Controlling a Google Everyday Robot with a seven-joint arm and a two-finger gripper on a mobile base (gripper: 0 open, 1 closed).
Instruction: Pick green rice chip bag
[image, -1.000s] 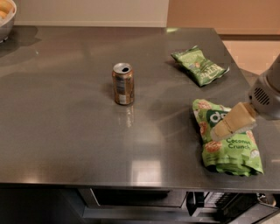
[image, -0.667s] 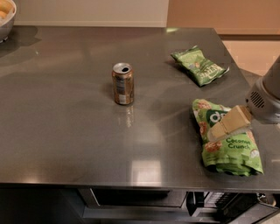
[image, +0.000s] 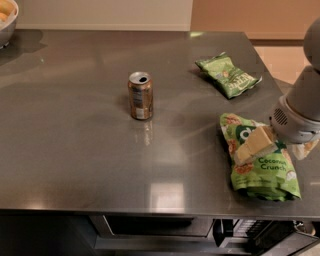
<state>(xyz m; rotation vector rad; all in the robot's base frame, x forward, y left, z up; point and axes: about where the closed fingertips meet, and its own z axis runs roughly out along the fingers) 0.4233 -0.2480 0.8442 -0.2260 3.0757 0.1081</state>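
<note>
The green rice chip bag (image: 264, 172) lies flat at the table's front right, bright green with "Coconut Crunch" text and a dark green logo. My gripper (image: 278, 148) comes in from the right and is low over the bag's upper half. It is open. One cream finger (image: 251, 145) rests across the bag's logo. The other finger (image: 306, 149) shows just past the bag's right side. The wrist hides the bag's upper right corner.
A smaller, paler green bag (image: 228, 75) lies further back on the right. A brown soda can (image: 140, 95) stands upright near the middle of the steel table (image: 75, 150). A bowl (image: 6, 22) sits at the far left corner. The table's front edge is just below the bag.
My gripper has moved left and down, so the near finger now lies across the big green bag's logo. The bag, the can and the smaller bag have not moved.
</note>
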